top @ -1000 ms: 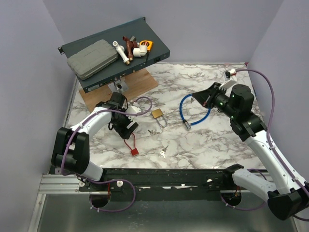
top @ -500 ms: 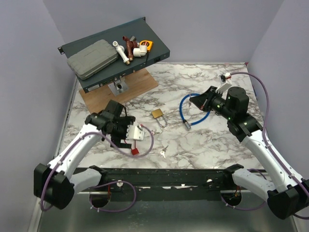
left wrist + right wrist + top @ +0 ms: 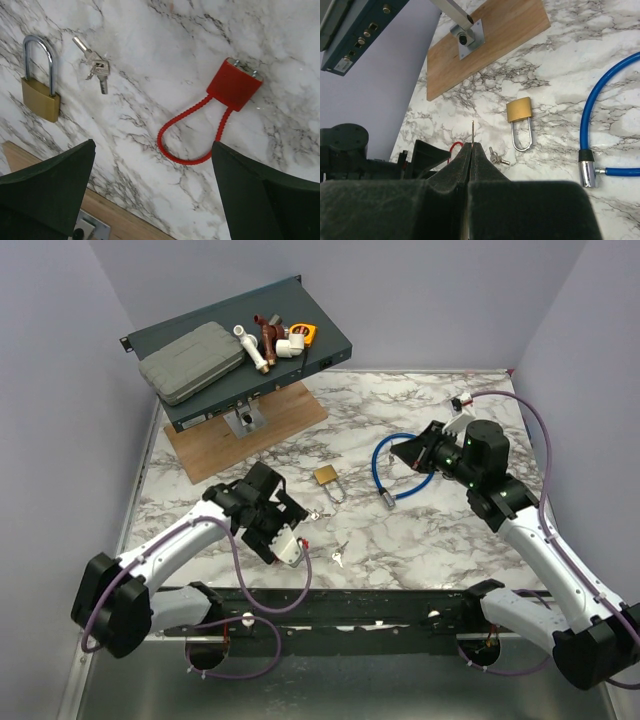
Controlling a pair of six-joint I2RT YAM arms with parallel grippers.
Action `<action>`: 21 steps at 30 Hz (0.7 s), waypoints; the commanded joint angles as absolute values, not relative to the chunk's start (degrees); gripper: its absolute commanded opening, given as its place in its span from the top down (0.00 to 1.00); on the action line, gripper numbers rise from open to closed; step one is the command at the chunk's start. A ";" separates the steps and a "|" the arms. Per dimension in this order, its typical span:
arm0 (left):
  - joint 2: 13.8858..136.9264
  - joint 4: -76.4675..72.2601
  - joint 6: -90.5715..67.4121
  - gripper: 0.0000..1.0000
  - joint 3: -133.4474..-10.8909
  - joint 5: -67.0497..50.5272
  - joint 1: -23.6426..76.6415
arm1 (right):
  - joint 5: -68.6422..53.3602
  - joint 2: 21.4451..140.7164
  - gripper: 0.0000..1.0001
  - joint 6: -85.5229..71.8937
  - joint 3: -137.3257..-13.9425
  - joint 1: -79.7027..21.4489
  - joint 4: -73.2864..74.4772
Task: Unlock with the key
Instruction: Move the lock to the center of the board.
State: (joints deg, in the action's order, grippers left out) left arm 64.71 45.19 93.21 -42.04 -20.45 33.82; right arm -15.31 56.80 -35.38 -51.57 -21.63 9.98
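The thin silver key (image 3: 472, 131) sticks up edge-on from my right gripper (image 3: 471, 145), which is shut on it and hovers over the blue cable lock in the top view (image 3: 405, 450). The brass padlock (image 3: 325, 477) lies flat at the table's middle, left of that gripper; it also shows in the right wrist view (image 3: 519, 110) and the left wrist view (image 3: 40, 97). My left gripper (image 3: 155, 150) is open and empty above a red cable lock (image 3: 234, 84). In the top view it (image 3: 272, 502) sits near-left of the padlock.
A small bunch of keys (image 3: 318, 513) lies just near the padlock, and another key (image 3: 338, 557) lies nearer the front edge. A blue cable lock (image 3: 400, 465) curls right of the padlock. A wooden board (image 3: 250, 425) and a dark rack unit (image 3: 240, 355) carrying fittings stand at the back left.
My left arm has swung toward the near edge and right, and its gripper now hangs over the red cable lock. My right gripper has shifted slightly left, still shut on the key.
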 commanded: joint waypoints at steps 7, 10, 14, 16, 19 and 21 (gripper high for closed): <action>73.90 56.73 106.17 0.02 -48.82 -22.54 36.66 | -15.49 57.40 0.99 -33.80 -54.27 -21.18 11.99; 70.31 54.03 106.10 0.02 -48.79 -22.99 36.73 | -14.67 56.92 0.99 -33.23 -55.12 -21.18 13.59; 63.67 55.73 104.23 0.02 -52.29 -23.20 36.67 | -14.24 55.85 0.99 -32.81 -55.55 -21.18 14.13; 60.20 54.45 97.12 0.02 -55.72 -26.58 36.73 | -14.28 55.73 0.99 -32.61 -56.00 -21.16 14.53; 62.73 52.53 71.92 0.01 -64.02 -27.28 34.38 | -14.84 55.44 0.99 -32.54 -56.64 -21.18 14.68; 72.48 67.28 67.80 0.02 -77.99 -30.03 31.54 | -14.94 55.10 0.99 -32.53 -56.78 -21.17 14.43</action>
